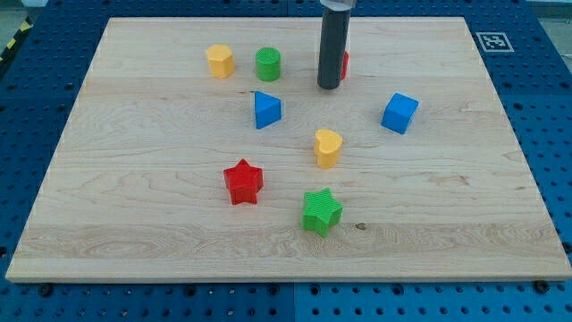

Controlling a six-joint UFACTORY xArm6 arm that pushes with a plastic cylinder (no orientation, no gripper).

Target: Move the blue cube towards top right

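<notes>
No readable text; only black-and-white fiducial marker (490,41) on board's (134,224) top right corner.

The board (134,206) is pale wood, matt, with fine grain lines and a small dark knot near the lower middle. Around it the blue base (545,116) looks like painted metal, studded with rows of holes. The rod (332,49) in the upper middle is dark grey with a soft sheen, perhaps metal. The blue cube (399,113), red star (242,182) and green star (321,211) look like ribbed, matt plastic.
</notes>
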